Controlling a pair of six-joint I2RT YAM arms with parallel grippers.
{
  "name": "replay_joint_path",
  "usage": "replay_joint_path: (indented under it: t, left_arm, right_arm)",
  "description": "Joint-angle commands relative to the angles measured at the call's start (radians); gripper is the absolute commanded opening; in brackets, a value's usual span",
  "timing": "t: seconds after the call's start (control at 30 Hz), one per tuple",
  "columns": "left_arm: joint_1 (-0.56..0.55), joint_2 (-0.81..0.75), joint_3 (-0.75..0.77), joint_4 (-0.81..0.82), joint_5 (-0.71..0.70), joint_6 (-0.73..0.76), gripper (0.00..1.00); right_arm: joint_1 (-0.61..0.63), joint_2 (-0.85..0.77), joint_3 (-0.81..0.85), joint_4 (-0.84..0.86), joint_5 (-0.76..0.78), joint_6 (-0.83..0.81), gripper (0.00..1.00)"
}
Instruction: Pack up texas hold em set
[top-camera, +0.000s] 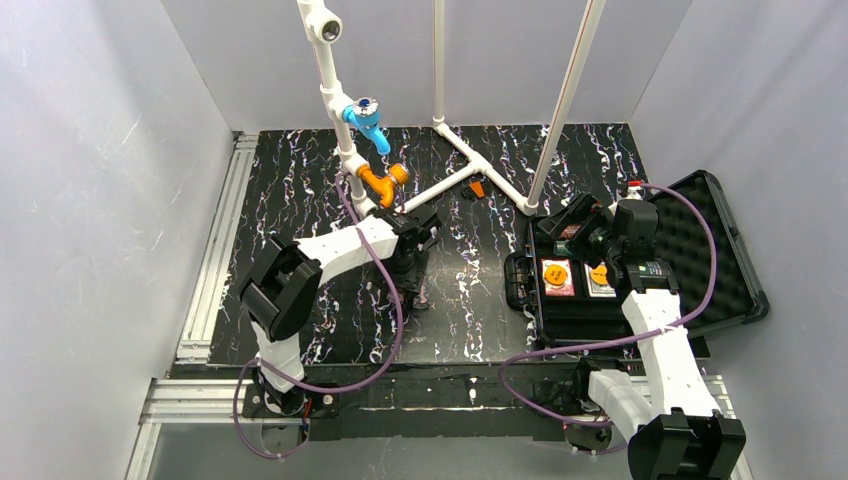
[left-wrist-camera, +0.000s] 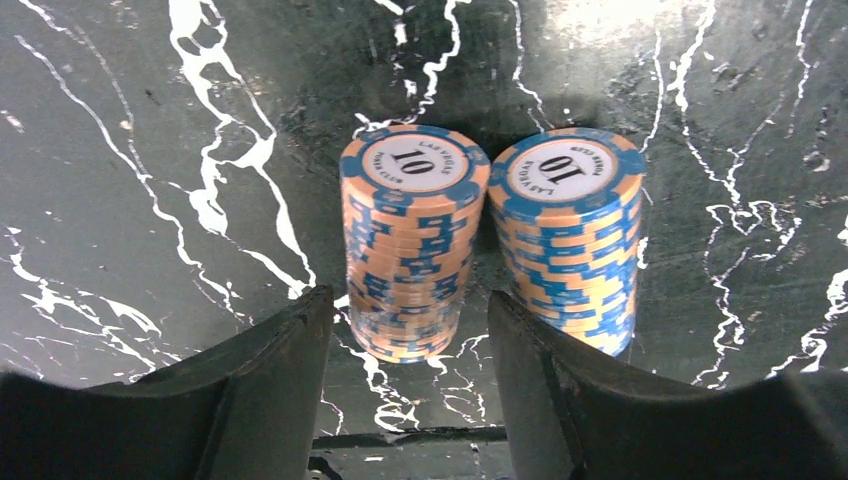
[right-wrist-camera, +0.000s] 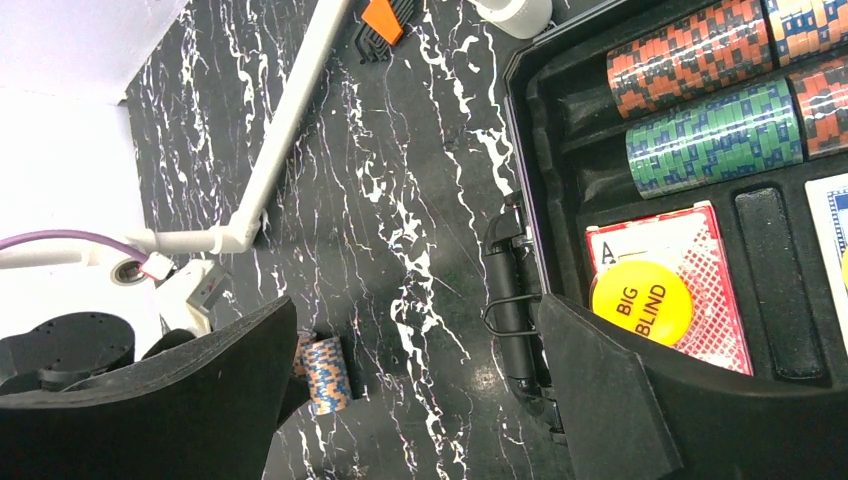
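Left side: left end effector (left-wrist-camera: 410, 300) sits low over two upright orange-and-blue chip stacks standing side by side on the desk (left-wrist-camera: 120, 200). Its jaws are partly open and straddle the left stack (left-wrist-camera: 413, 250). Thin gaps show on both sides, so nothing is gripped. The right stack (left-wrist-camera: 568, 240) is just beside it.

Right side: right end effector (right-wrist-camera: 415, 308) is spread wide and empty above the handle (right-wrist-camera: 510, 300) of the open black case (top-camera: 720, 270). The case holds chip rows (right-wrist-camera: 715, 135) and a red card deck (right-wrist-camera: 700, 240), with a BIG BLIND button (right-wrist-camera: 641, 303) on top of the deck.

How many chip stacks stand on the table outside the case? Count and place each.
2. One stack stands between the fingers of the left gripper; the other stack stands right of it in the left wrist view. More may be hidden.
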Motion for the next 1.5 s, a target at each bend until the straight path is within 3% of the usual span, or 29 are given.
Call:
replay_joint_path:
  t: [0.0, 0.43, 0.87, 1.0, 1.3, 1.47]
  left_arm:
    - [0.003, 0.047, 0.055, -0.040, 0.074, 0.014, 0.55]
    - [-0.020, 0.119, 0.104, 0.007, 0.134, 0.010, 0.49]
    - [-0.073, 0.100, 0.147, 0.007, 0.106, 0.048, 0.16]
    - [-0.106, 0.058, 0.157, 0.007, 0.111, 0.057, 0.00]
    - [-0.129, -0.094, 0.172, 0.021, 0.150, 0.084, 0.00]
    - [-0.129, -0.200, 0.173, 0.070, 0.342, 0.115, 0.00]
  right_arm:
    - [0.006, -0.024, -0.013, 0.025, -0.030, 0.005, 0.98]
    - [0.007, -0.026, -0.011, 0.016, -0.033, 0.001, 0.98]
    - [0.037, -0.039, -0.004, -0.014, -0.038, -0.015, 0.98]
    - [0.040, -0.046, -0.008, 0.002, -0.074, -0.005, 0.98]
    - [0.043, -0.062, -0.036, 0.099, -0.213, 0.047, 0.98]
    - [0.047, -0.078, -0.100, 0.284, -0.349, 0.130, 0.98]
